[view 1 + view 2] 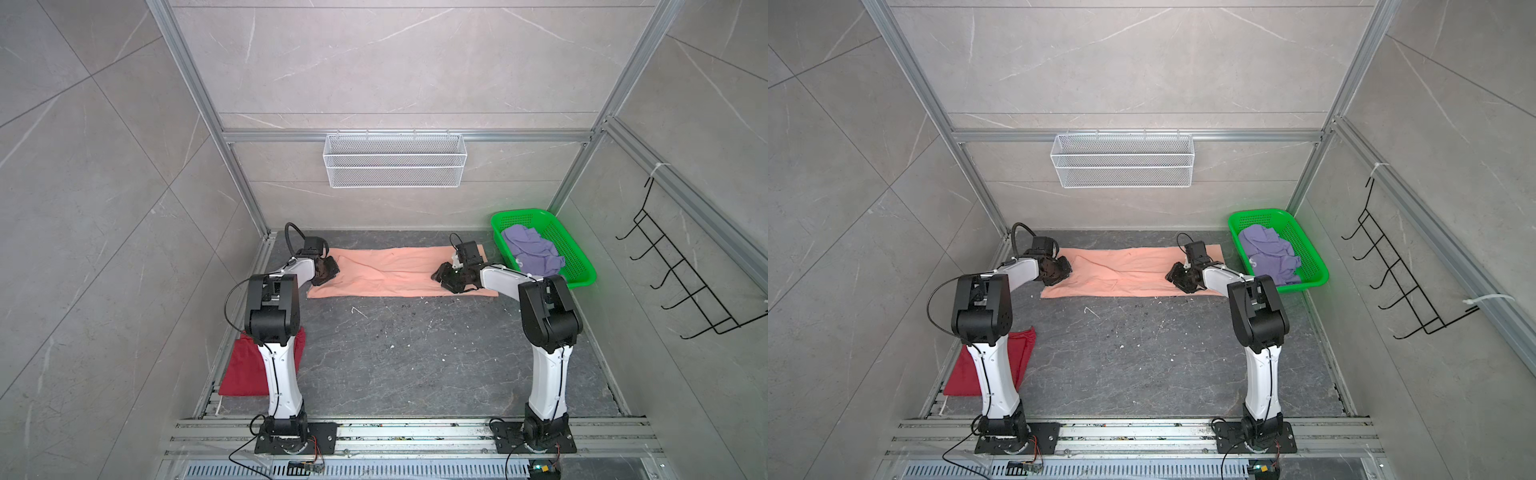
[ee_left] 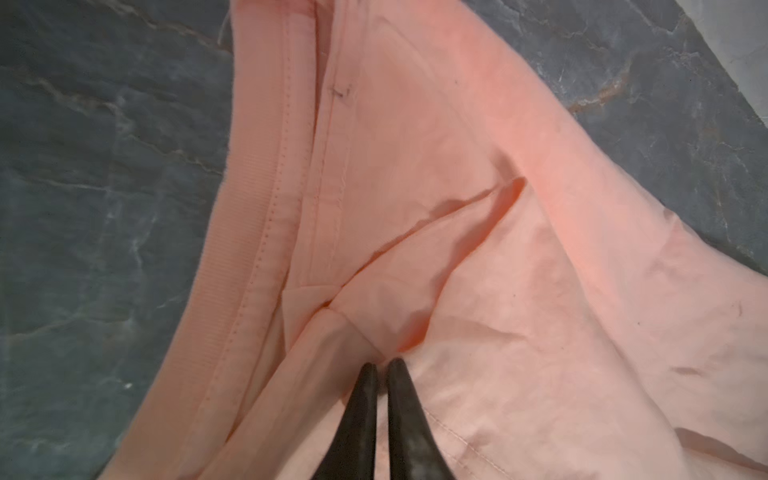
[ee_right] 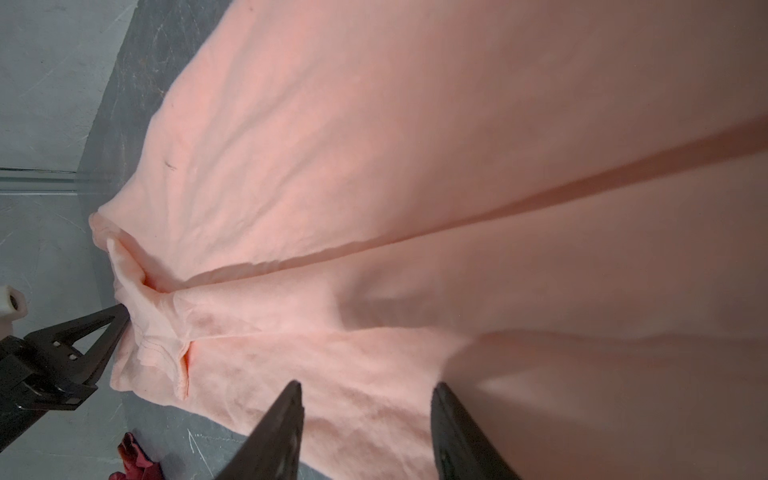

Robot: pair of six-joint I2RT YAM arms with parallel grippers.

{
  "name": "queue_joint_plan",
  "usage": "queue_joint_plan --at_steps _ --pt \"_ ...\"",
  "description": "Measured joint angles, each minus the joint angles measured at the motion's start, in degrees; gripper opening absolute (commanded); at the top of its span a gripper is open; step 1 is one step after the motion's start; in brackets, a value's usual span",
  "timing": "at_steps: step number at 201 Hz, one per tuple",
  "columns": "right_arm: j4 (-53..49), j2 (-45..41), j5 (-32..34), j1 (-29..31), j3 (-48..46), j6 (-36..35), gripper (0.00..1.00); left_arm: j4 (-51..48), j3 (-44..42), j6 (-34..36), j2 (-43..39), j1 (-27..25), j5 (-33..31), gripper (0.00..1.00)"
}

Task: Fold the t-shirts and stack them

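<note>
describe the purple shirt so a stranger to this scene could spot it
Find the green basket in the table's far right corner. Crumpled inside it lies the lavender-purple t-shirt. The peach t-shirt lies spread on the table and the dark red t-shirt sits by the left arm, neither in a basket.

I see the dark marbled surface (image 1: 415, 353) carrying a peach t-shirt (image 1: 395, 272) spread flat at the back, a dark red t-shirt (image 1: 243, 370) front-left and a green basket (image 1: 559, 235) back-right.
</note>
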Motion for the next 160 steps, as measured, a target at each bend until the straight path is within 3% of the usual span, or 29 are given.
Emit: queue_joint_plan --at_steps 21,160 --pt "0.0 0.0 0.0 -0.2 0.0 0.0 0.52 0.1 -0.1 0.3 0.0 0.0 0.2 0.31" --pt "0.0 0.0 0.0 -0.3 0.0 0.0 0.52 0.1 -2.0 6.8 -0.9 -0.5 -3.0 0.34"
